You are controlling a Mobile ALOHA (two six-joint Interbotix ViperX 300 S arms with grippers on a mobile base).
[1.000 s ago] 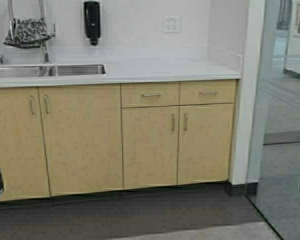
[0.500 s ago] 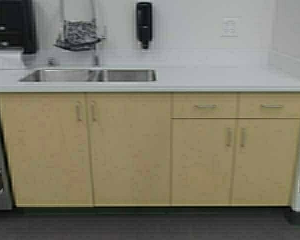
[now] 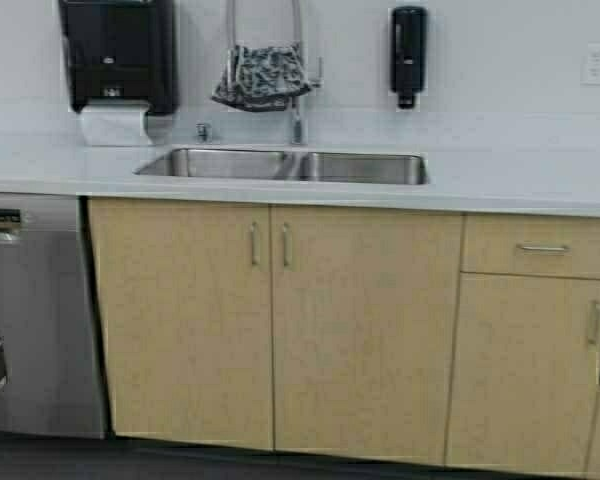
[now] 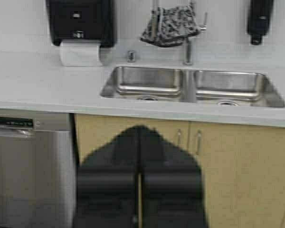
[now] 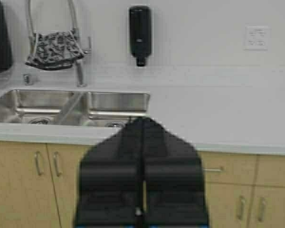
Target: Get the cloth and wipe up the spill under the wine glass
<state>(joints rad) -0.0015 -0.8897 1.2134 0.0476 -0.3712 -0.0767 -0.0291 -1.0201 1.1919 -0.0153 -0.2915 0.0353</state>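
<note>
1. Where the pale countertop (image 3: 500, 190) ended in a long straight front edge, bare flat surface was seen stretching to the right of the sink (image 3: 285, 165), with more on its left.
2. The cloth (image 3: 261, 76), limp, dark grey with a white leafy pattern, was draped over the arched metal tap (image 3: 297, 100) behind the sink, hanging clear of the basins.
3. The sink was made of brushed steel, a rectangle split into two basins and set flush into the countertop.
4. A black paper towel dispenser (image 3: 117, 55) was fixed to the wall to the left of the tap, a white sheet hanging from its base down near the countertop.
5. A slim black soap dispenser (image 3: 408, 54) was mounted to the right of the tap, well apart from the cloth.
6. Smooth light wooden cabinet doors (image 3: 275, 325) with thin metal handles were seen under the countertop, and a steel dishwasher (image 3: 35, 320) was set at their left.
7. The left gripper (image 4: 139, 137) was held low before the cabinets, its black fingers pressed together and grasping nothing.
8. The right gripper (image 5: 142, 130) was likewise clenched and carried nothing, held in front of the cabinets.
9. No wine glass was visible in any view.
</note>
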